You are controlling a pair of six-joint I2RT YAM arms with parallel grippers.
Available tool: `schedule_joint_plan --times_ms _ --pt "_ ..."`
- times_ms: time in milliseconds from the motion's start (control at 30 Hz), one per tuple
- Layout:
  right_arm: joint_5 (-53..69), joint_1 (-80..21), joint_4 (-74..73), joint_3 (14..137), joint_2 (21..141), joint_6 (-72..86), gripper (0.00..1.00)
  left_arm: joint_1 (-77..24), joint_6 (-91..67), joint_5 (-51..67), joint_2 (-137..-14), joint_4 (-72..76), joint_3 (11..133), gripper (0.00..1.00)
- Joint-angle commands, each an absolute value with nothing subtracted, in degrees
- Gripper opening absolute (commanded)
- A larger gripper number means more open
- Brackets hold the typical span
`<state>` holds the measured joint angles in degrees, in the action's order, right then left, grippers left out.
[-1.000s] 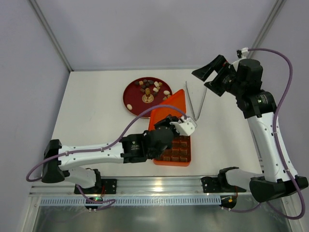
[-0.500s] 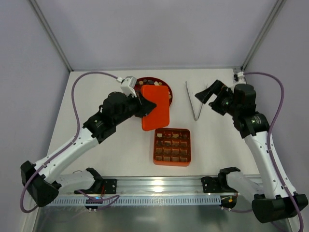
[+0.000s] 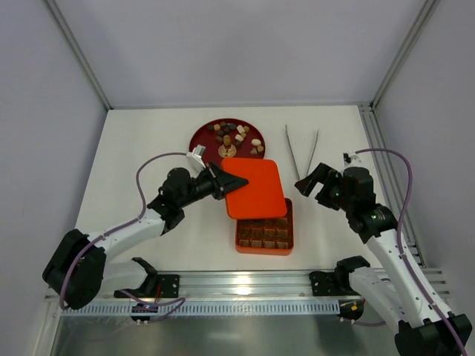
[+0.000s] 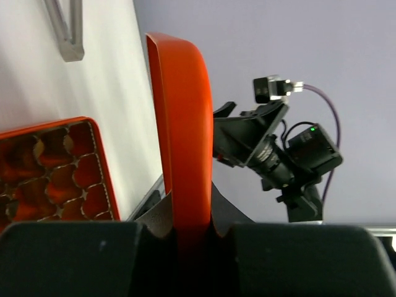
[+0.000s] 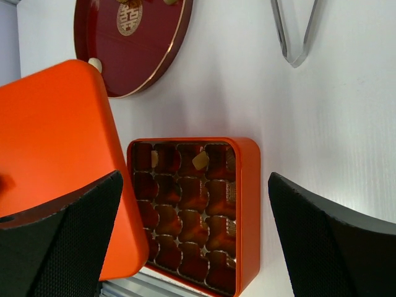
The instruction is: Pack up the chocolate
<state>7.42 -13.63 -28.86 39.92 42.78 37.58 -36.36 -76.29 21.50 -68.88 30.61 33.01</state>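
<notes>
Several brown, dark and cream chocolate pieces (image 3: 236, 133) lie on the dark red plate (image 3: 202, 141). More chocolate (image 5: 199, 159) fills cells of the orange gridded box (image 3: 265, 234). My left gripper (image 3: 221, 181) is shut on the left edge of the flat orange lid (image 3: 257, 187), which hangs over the box's far rows. In the left wrist view the lid (image 4: 184, 136) is edge-on between the pads of the left gripper (image 4: 190, 234). My right gripper (image 3: 315, 182) is open to the right of the lid. In its own view the right gripper (image 5: 193, 179) straddles the box (image 5: 246, 204).
Metal tweezers (image 3: 300, 152) lie on the white table behind the right gripper, to the right of the plate. Walls enclose the table on the left, back and right. The metal rail (image 3: 245, 285) with both arm bases runs along the near edge.
The left arm has carried the lid from over the plate down and right, above the box's far side. The right arm has dropped lower and nearer the box.
</notes>
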Motion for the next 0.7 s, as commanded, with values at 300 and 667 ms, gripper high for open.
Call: schedule_joint_plan --times_ms 300,667 --pt "4.1 -18.0 -18.4 28.6 39.2 41.7 0.97 -36.5 -79.0 31.4 -79.1 53.3 29.4 0.04" --pt "1.4 -21.4 -14.9 24.0 40.0 43.6 0.96 -36.8 -79.0 34.7 -86.1 59.3 25.1 0.05"
